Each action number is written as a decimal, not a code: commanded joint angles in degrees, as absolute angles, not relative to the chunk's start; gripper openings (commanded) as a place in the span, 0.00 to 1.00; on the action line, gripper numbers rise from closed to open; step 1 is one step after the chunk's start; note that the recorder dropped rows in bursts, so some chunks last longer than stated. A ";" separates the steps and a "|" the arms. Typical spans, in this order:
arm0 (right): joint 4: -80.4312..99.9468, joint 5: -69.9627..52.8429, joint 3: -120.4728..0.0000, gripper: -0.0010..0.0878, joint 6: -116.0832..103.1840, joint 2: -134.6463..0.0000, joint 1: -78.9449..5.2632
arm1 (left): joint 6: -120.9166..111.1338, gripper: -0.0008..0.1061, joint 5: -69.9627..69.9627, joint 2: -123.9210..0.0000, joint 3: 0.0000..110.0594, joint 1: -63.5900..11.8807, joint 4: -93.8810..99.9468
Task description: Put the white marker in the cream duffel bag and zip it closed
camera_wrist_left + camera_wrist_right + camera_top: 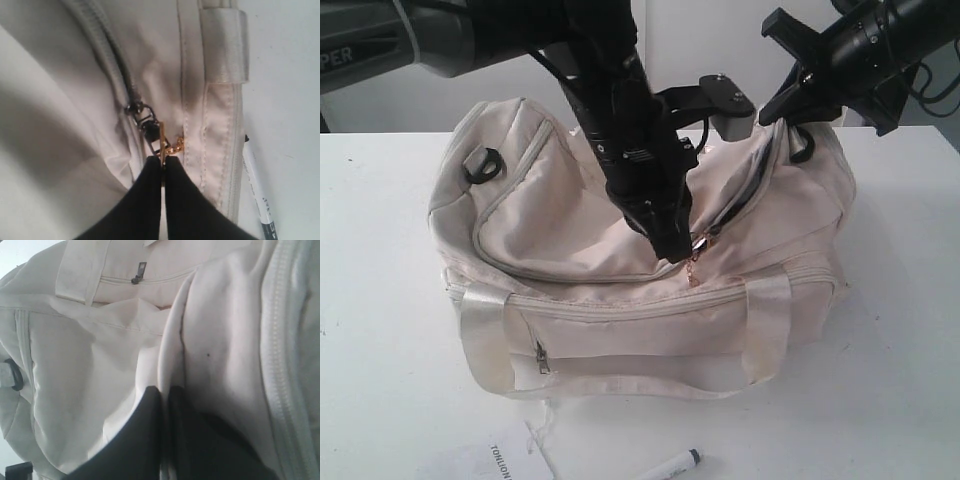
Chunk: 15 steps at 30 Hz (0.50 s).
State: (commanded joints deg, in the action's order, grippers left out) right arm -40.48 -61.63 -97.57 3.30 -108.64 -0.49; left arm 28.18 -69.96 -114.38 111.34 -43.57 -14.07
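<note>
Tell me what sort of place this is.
Probably a robot lab workbench: a plain white table, two black robot arms working over a cream duffel bag, and a white wall behind.

- "PER" in white letters, the end of a cut-off word, on the grey arm housing (360, 48).
- "TONLION" in dark print on the paper tag (498, 462).
- Small dark print on the marker (256, 185), too small to read.
</note>
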 joint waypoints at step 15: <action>-40.48 -61.25 -97.57 0.01 3.60 -108.64 -0.49 | 25.41 0.01 -69.96 -114.38 111.34 -43.57 -14.93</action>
